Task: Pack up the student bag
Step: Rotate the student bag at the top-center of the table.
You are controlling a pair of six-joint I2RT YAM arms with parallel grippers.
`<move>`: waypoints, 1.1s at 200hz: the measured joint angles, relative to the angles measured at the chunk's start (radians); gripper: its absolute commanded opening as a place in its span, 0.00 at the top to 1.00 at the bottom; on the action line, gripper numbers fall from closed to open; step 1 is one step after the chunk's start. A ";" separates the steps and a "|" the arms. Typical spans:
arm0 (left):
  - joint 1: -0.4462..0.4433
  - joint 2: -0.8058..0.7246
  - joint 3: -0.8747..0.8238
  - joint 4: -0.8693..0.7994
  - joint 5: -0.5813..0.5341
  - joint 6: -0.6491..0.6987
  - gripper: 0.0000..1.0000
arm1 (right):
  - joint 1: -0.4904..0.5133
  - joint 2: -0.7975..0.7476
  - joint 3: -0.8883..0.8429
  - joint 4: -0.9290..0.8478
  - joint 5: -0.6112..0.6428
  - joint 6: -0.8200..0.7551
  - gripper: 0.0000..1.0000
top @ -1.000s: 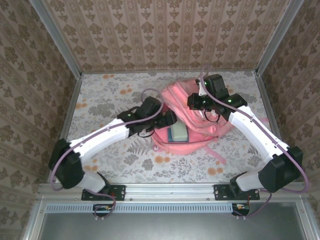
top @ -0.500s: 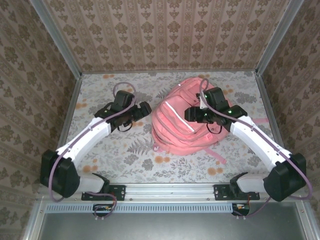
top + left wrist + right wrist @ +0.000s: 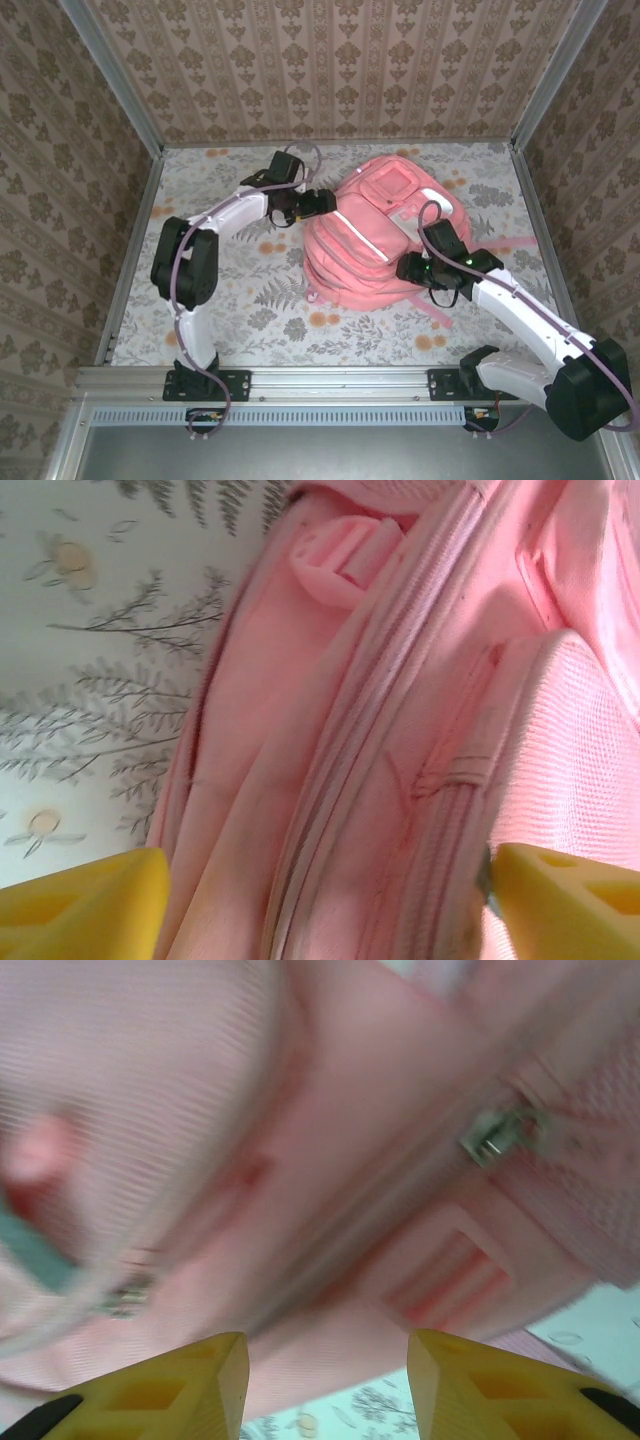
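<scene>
The large soft pink fabric backpack [image 3: 365, 245] lies mid-way across the floral-patterned desk [image 3: 230, 300], pockets facing up. The left gripper [image 3: 318, 200] sits at its far left edge, yellow fingers [image 3: 80, 905] spread wide over the zip seams [image 3: 330, 780], grasping nothing. The right gripper [image 3: 408, 270] hangs at the backpack's right side, jaws parted, empty

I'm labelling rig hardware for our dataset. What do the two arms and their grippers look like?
The left arm and right arm have white link shells, black joint housings and a mauve cable looped alongside each. The left gripper and right gripper have blocky yellow fingers.
</scene>
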 measured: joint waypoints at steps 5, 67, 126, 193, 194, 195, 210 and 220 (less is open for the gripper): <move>-0.001 0.007 0.000 0.003 0.008 0.007 0.27 | 0.000 -0.001 -0.014 0.000 0.005 0.005 0.54; -0.023 -0.091 -0.200 0.171 0.039 0.013 0.73 | -0.023 0.099 -0.039 0.069 0.056 -0.007 0.53; -0.103 -0.347 -0.471 0.225 -0.121 -0.098 0.69 | -0.101 0.338 0.124 0.098 0.116 -0.124 0.52; -0.371 -0.365 -0.469 0.158 -0.256 -0.236 0.34 | -0.208 0.482 0.324 0.154 0.209 -0.236 0.49; -0.375 -0.365 -0.468 0.154 -0.255 -0.239 0.34 | -0.208 0.482 0.325 0.156 0.208 -0.237 0.49; -0.376 -0.365 -0.467 0.152 -0.256 -0.239 0.34 | -0.208 0.482 0.327 0.157 0.208 -0.238 0.49; -0.392 -0.371 -0.465 0.122 -0.259 -0.244 0.34 | -0.205 0.472 0.333 0.176 0.197 -0.239 0.49; -0.389 -0.388 -0.465 0.098 -0.262 -0.244 0.34 | -0.202 0.451 0.330 0.177 0.180 -0.238 0.48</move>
